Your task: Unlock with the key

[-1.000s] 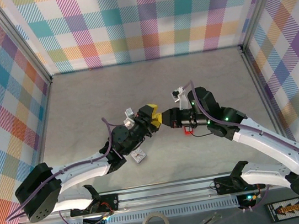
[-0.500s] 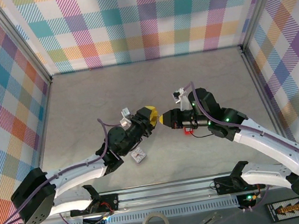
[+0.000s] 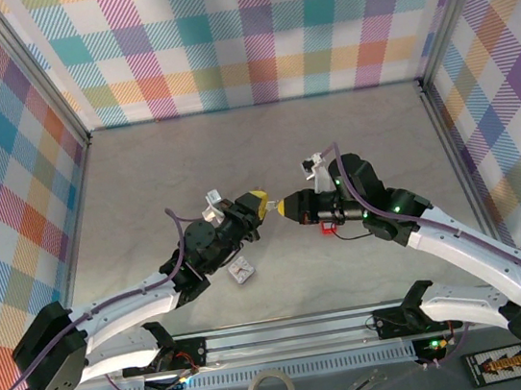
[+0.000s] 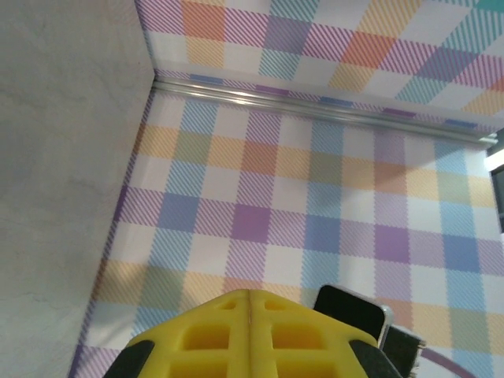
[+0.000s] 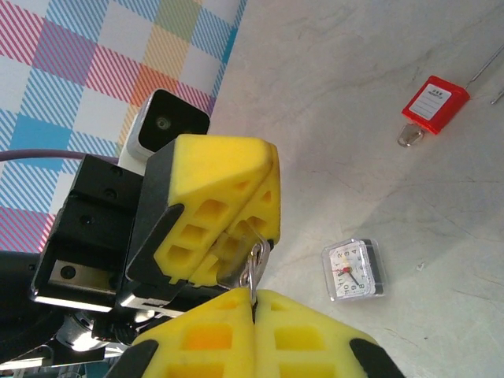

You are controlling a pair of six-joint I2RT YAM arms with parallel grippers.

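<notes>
In the right wrist view, a small metal key on its ring hangs above the table between the two grippers. My right gripper is shut on its ring end. My left gripper faces it tip to tip, yellow fingers closed over the key's other end. From above, the left gripper and right gripper meet at mid-table. The red padlock lies flat on the table, apart from both grippers; from above, the padlock is partly under the right arm. The left wrist view shows the left gripper shut.
A small clear-cased clock lies on the table below the grippers; in the top view the clock is beside the left arm. Plaid walls enclose the grey table. A thin wire lies beyond the padlock.
The left gripper's fingers have closed from open onto the key held by the right gripper. The left arm has stretched out lower and leftward. The right arm has stayed still.
</notes>
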